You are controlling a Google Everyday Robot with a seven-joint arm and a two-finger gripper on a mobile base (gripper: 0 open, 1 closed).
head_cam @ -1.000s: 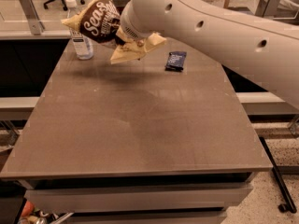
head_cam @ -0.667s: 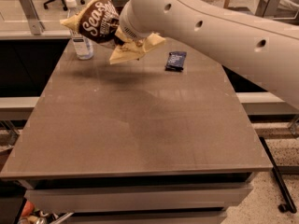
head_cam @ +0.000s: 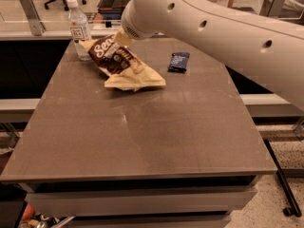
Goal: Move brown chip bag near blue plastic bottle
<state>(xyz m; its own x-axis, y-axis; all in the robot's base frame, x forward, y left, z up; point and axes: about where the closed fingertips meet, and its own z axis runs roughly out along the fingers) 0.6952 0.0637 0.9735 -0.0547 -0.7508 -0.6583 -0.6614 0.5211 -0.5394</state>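
Evidently the brown chip bag [head_cam: 126, 65] is laid on the surface [head_cam: 142, 137] just beside the blue plastic bottle [head_cam: 80, 30], as required, while the tool [head_cam: 123, 38] is held just right of that bottle, its grip impossible to tell.

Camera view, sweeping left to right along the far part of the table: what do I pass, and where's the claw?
In order: blue plastic bottle → brown chip bag → small dark blue packet. The claw sits at the arm's tip over the bag's upper edge, mostly hidden.
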